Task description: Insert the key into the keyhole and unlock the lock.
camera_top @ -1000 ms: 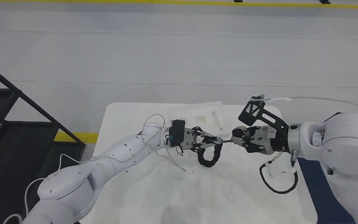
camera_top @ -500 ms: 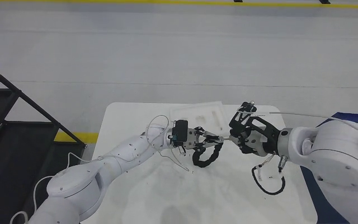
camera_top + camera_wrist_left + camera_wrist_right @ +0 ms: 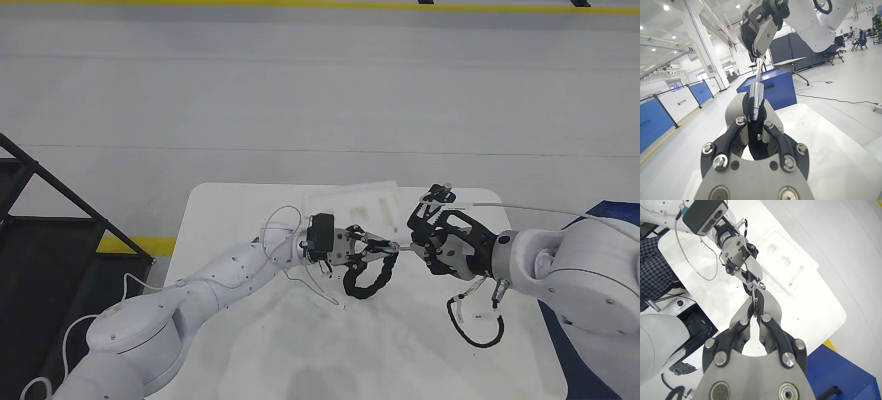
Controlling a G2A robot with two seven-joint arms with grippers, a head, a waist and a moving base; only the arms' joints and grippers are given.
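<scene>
My left gripper is shut on the chrome cylinder of the lock, held above the white table; the lock's black cable loop hangs below it. My right gripper is shut on the silver key. The key's tip sits at the rim of the lock's round face, just off the keyhole, which faces the right wrist camera. In the left wrist view the key blade points at the cylinder's end, touching or nearly so. In the top view both grippers meet at the lock over the table's middle.
A white foam tray with several rectangular pockets lies at the table's far side, just behind the grippers. A thin white cable trails off the left arm. A blue box stands off the table's right edge.
My right gripper has rotated about its wrist and shifted slightly left toward the lock with the key. The left arm moved a little right; the lock stayed nearly in place and its cable loop swung.
</scene>
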